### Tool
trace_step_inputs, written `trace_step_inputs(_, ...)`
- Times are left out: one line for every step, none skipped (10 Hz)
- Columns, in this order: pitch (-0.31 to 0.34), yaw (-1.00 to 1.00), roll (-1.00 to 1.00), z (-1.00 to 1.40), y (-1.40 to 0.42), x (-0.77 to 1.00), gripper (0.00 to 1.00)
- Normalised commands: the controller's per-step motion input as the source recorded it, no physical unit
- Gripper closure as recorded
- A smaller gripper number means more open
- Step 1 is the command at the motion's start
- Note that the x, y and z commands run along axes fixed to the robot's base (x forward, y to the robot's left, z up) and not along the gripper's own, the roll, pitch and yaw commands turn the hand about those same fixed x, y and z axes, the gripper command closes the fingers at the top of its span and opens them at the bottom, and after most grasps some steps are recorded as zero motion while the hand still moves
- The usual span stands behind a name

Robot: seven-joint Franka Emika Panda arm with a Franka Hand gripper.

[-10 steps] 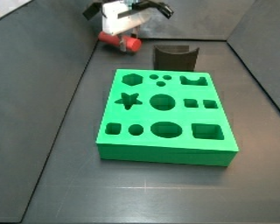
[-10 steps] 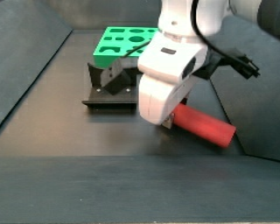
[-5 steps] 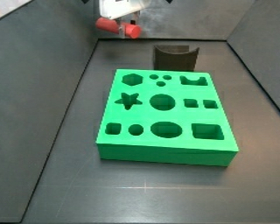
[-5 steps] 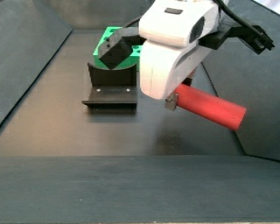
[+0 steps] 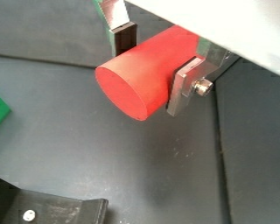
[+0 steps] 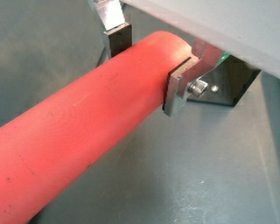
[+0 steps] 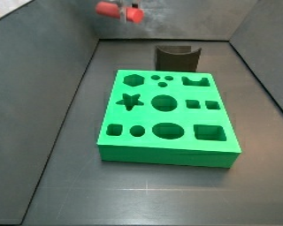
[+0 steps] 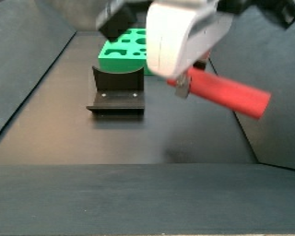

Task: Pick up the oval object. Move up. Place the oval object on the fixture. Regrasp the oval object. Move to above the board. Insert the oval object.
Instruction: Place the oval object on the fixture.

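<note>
While raised clear above the dark floor, the end effector (image 6: 149,54) clamps its silver fingers (image 6: 178,86) across the red oval object (image 8: 229,93), fixture (image 8: 117,92) below and beside it, green board (image 7: 170,116) beyond, nothing between them.

Open floor beneath the raised hand (image 8: 187,85) clamping the oval object (image 8: 230,93); fixture (image 8: 117,92) and board (image 8: 125,49) beyond.
</note>
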Motion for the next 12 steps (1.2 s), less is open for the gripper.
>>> trace_step_inputs(0.019, 0.0, -0.04, 1.0, -0.01, -0.02, 1.0)
trace_step_inputs(0.025, 0.01, -0.05, 0.83, -0.01, -0.01, 1.0)
trace_step_inputs(0.029, 0.01, -0.06, 0.66, -0.01, -0.01, 1.0)
trace_step_inputs(0.038, 0.01, -0.07, 0.44, -0.01, 0.0, 1.0)
trace_step_inputs(0.047, 0.01, -0.08, 0.27, -0.01, 0.01, 1.0)
trace_step_inputs(-0.074, -1.0, 0.0, -0.21, -0.62, 1.0, 1.0)
trace_step_inputs(-0.073, -1.0, 0.0, -0.23, -0.61, 1.0, 1.0)
trace_step_inputs(-0.075, -1.0, 0.0, -0.2, -0.5, 1.0, 1.0)
trace_step_inputs(-0.068, -1.0, 0.01, -0.18, -0.45, 1.0, 1.0)
trace_step_inputs(-0.066, -1.0, 0.01, -0.17, -0.39, 1.0, 1.0)
trace_step_inputs(-0.065, -1.0, 0.01, -0.16, -0.36, 1.0, 1.0)
trace_step_inputs(-0.06, -1.0, 0.02, -0.14, -0.3, 1.0, 1.0)
